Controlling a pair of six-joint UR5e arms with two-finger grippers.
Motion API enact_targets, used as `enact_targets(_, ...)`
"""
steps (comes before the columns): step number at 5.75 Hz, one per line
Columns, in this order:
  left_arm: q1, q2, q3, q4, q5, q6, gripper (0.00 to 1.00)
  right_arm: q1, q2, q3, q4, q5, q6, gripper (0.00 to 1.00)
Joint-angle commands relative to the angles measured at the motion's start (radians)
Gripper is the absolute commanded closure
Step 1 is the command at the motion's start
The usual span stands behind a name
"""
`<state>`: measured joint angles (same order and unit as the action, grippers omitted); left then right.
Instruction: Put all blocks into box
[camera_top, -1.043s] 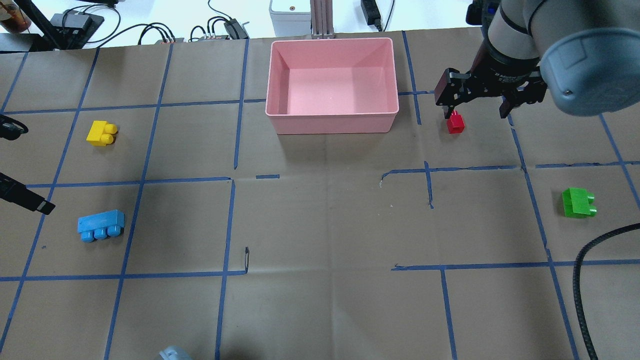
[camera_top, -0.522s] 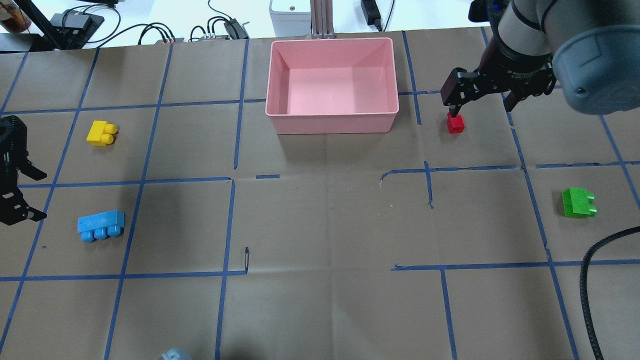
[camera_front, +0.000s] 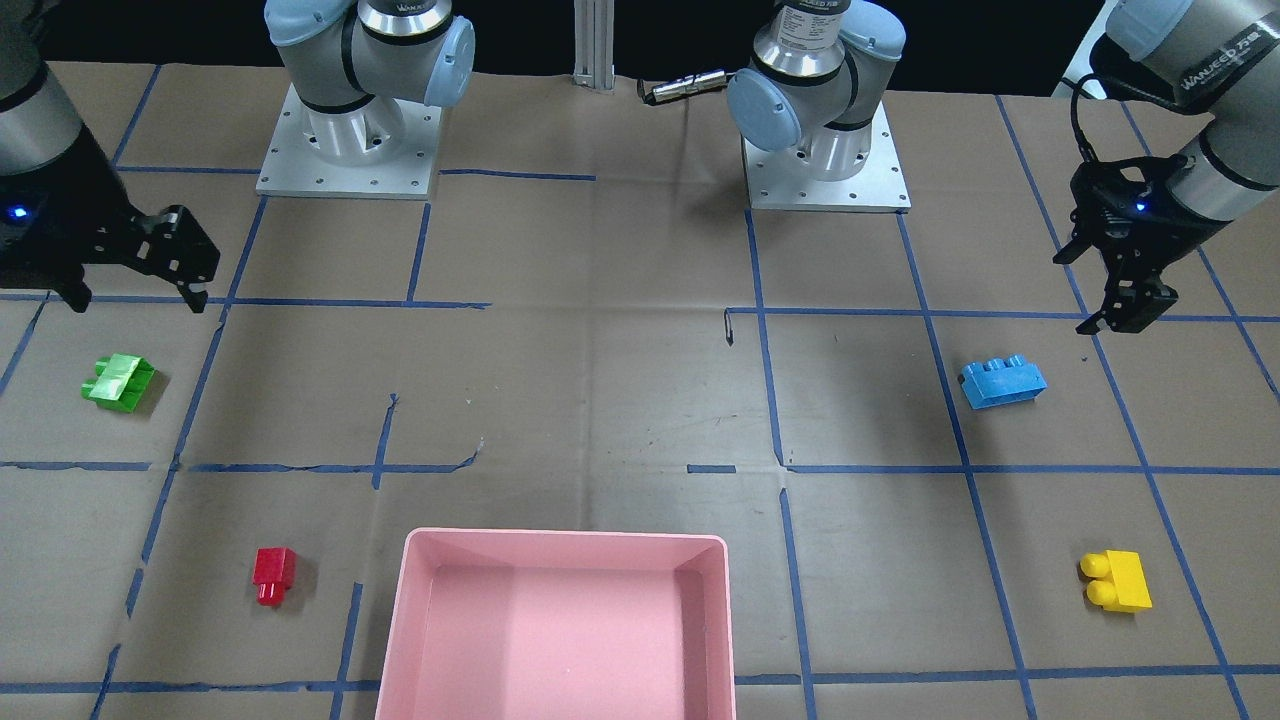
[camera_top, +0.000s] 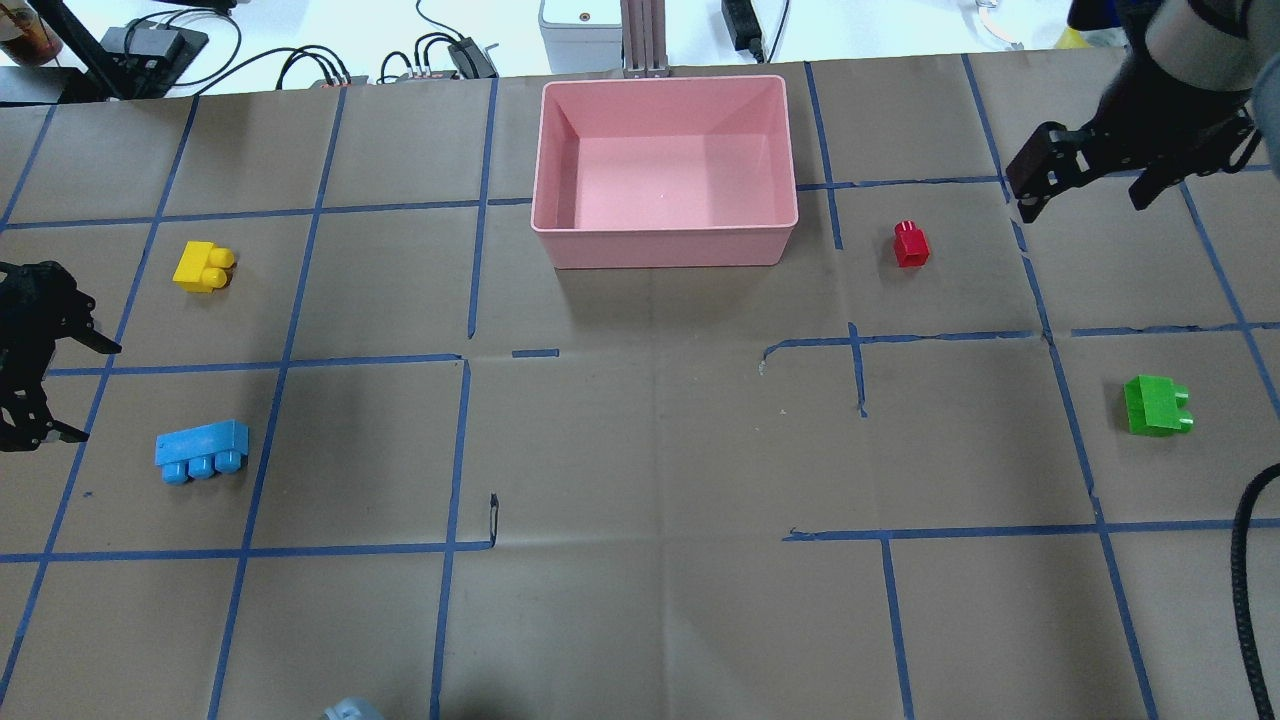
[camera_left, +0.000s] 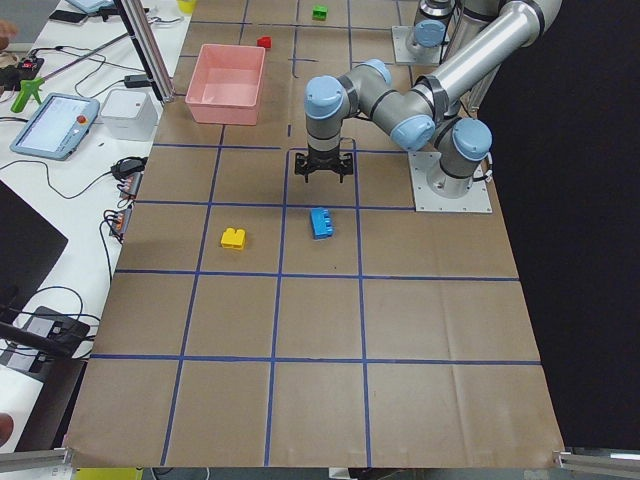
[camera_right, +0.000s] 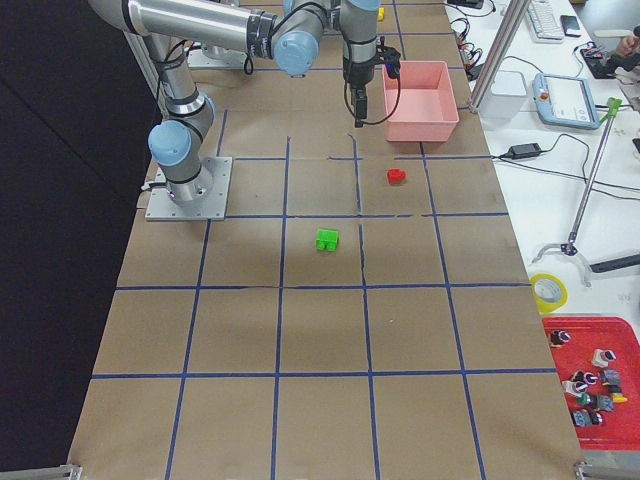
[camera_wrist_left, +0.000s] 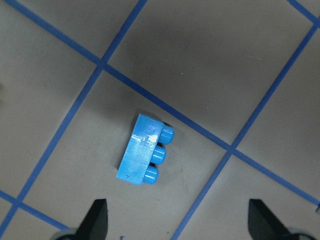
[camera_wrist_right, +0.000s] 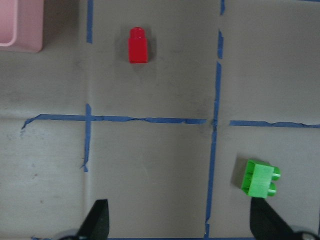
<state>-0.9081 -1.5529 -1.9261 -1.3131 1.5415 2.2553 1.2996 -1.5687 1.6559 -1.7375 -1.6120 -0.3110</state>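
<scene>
Plainly outside box (camera_top: 665, 248): red block (camera_top: 911, 245)

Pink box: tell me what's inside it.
Nothing: the box floor is bare. The red block, green block, blue block and yellow block all lie outside. Nothing covers it.

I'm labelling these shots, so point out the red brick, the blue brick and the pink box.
red brick (camera_top: 911, 249), overhead exterior view, on its body.
blue brick (camera_wrist_left: 138, 153), left wrist view, on its flat side.
pink box (camera_top: 665, 248), overhead exterior view, on its near wall.
</scene>
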Motion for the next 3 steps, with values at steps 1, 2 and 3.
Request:
enact_targets(1,0.000,-0.064,-0.055,0.111,0.000,0.006,0.01,-0.157,0.001,0.010,-0.011,0.006,-0.154,0.00)
enact_targets(2,0.000,-0.064,-0.130,0.227,0.000,-0.009,0.01,-0.224,0.002,0.012,-0.007,0.014,-0.169,0.00)
enact_targets(3,0.000,-0.065,-0.207,0.330,0.000,-0.073,0.01,-0.244,0.010,0.019,-0.007,0.015,-0.195,0.00)
